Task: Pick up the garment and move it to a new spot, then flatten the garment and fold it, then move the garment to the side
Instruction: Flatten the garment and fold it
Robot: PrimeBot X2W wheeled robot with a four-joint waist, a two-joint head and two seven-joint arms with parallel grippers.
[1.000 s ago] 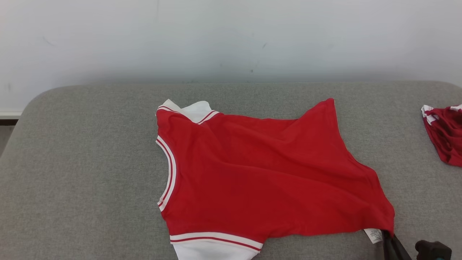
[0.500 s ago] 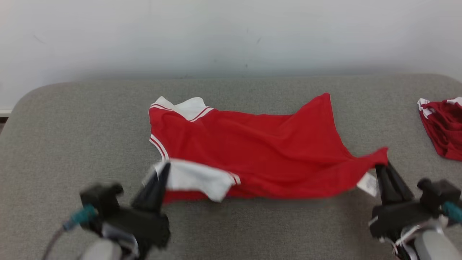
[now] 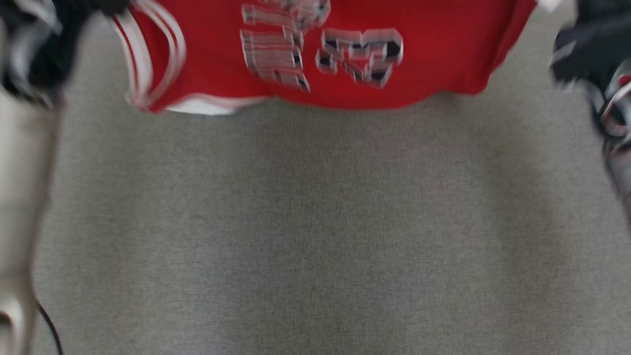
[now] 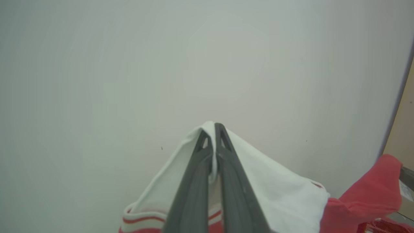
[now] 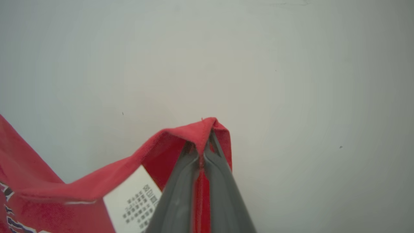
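Note:
The garment (image 3: 315,54) is a red jersey with short white sleeves, white-striped trim and block lettering, hanging blurred across the top of the head view above the grey surface. My left gripper (image 4: 213,127) is shut on a white trimmed corner of the garment (image 4: 278,194), fingers pointing toward a pale wall. In the right wrist view my right gripper (image 5: 207,136) is shut on a red corner of the garment (image 5: 168,142), with its white care label (image 5: 132,200) hanging just below. Dark blurred gripper bodies sit at the head view's top corners, the left (image 3: 34,44) and the right (image 3: 591,49).
A grey padded surface (image 3: 315,236) stretches under the hanging garment. A pale wall (image 4: 161,64) stands behind. My pale left forearm (image 3: 19,207) runs down the left edge of the head view. A second bit of red cloth (image 4: 388,226) lies at the left wrist view's lower right.
Both grippers closed on the garment's near corners and lifted it off the surface; it now hangs with its lettered side showing. The head camera has tilted downward.

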